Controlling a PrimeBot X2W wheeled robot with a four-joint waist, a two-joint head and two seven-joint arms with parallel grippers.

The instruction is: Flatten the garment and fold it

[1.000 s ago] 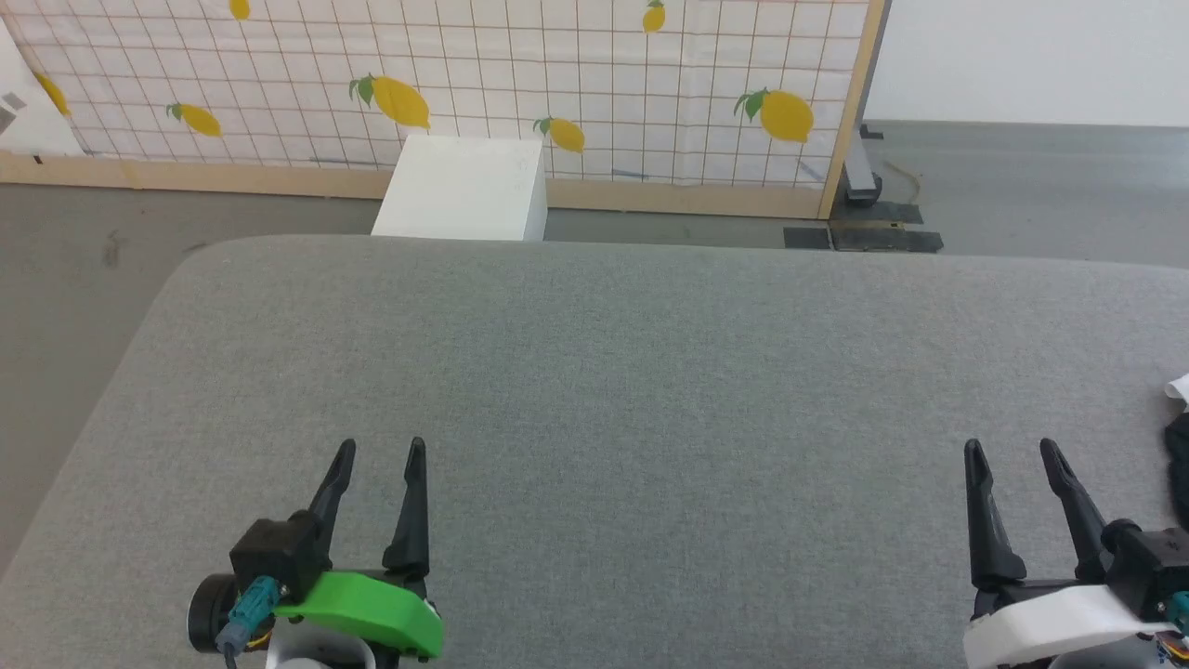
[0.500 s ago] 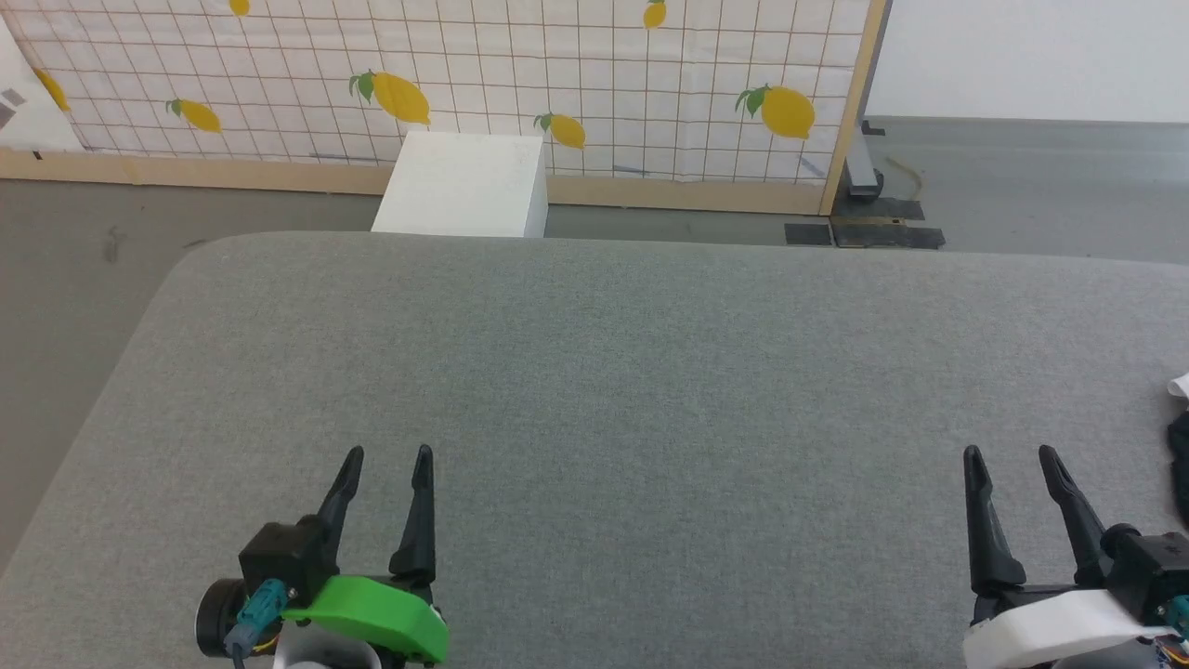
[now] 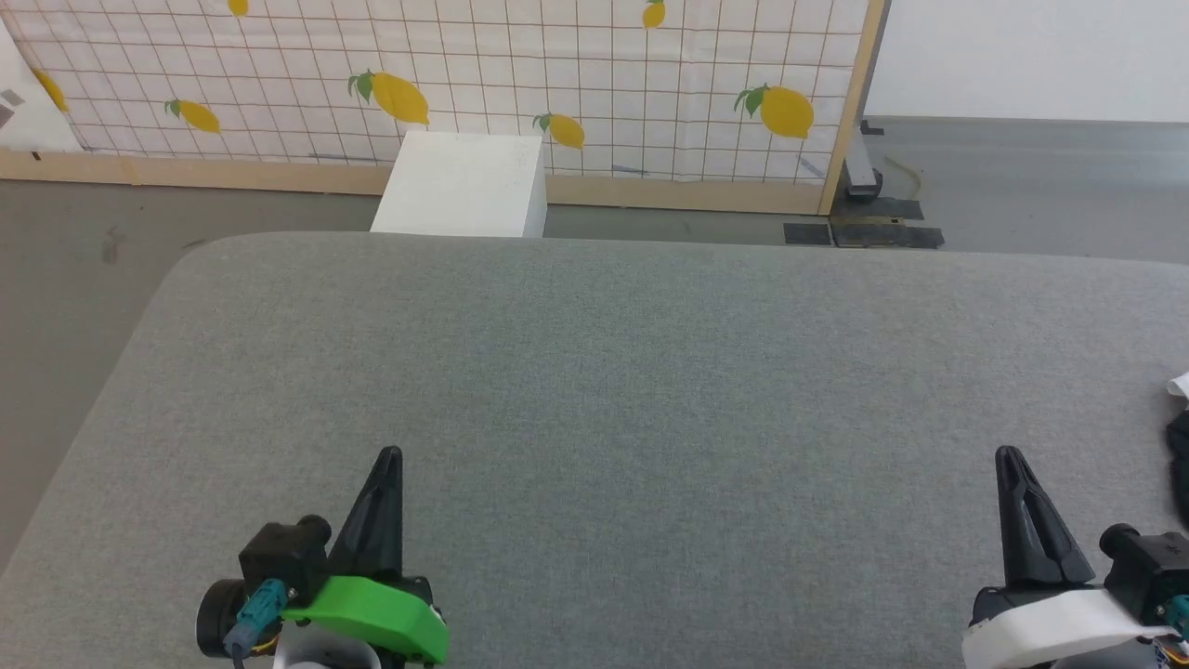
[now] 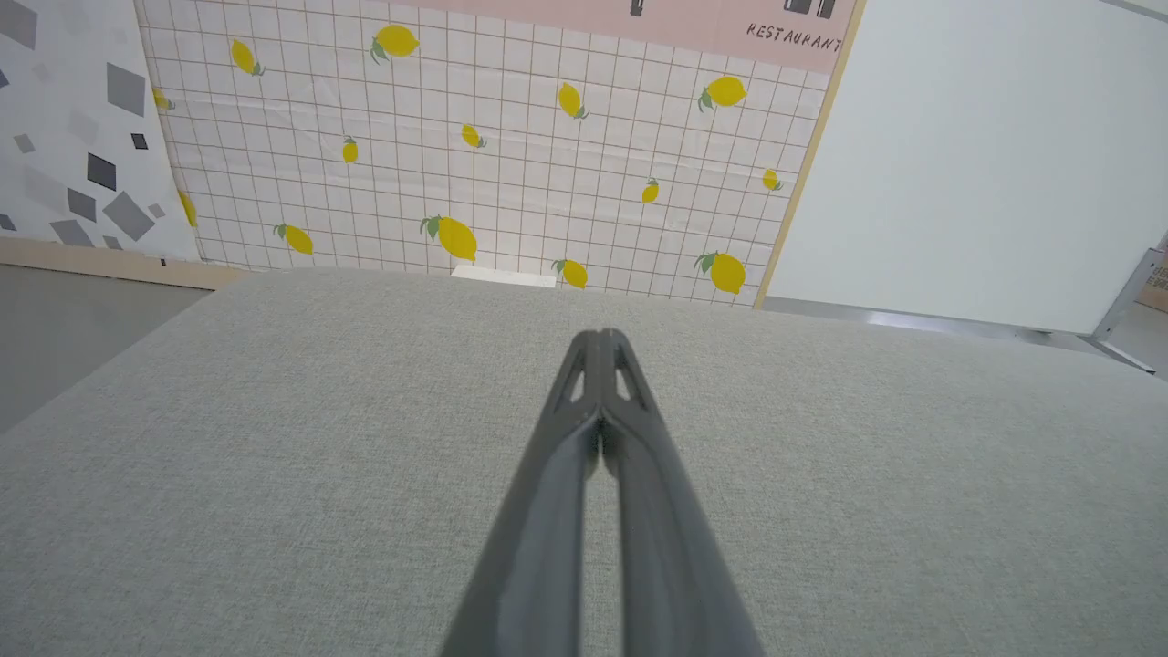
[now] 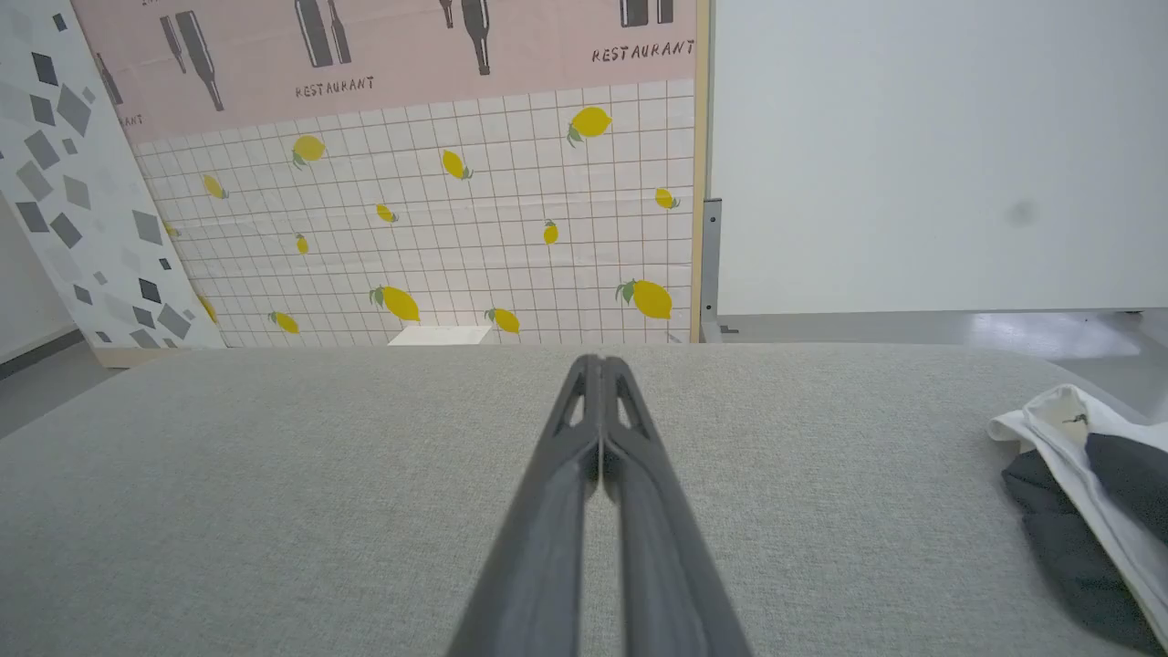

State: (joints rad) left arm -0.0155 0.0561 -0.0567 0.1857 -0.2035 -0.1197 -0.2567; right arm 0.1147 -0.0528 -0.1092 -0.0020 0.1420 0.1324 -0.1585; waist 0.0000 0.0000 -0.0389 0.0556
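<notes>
Head view: left tool (image 3: 391, 457) and right tool (image 3: 1006, 457) far apart, each shut

Both point forward above the grey bench (image 3: 594, 372), each with its fingers closed on nothing. The garment (image 3: 1180, 465) lies crumpled at the bench's right edge, near the right tool.

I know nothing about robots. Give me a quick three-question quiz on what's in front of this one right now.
1. True or false: the left gripper is shut on nothing.
2. Where is the garment? A, in the middle of the table; B, at its right end, beyond the right gripper; C, under the left gripper.
3. Fill in: the backdrop is printed with yellow ____.
Key: 1 true; 2 B; 3 lemons.
</notes>
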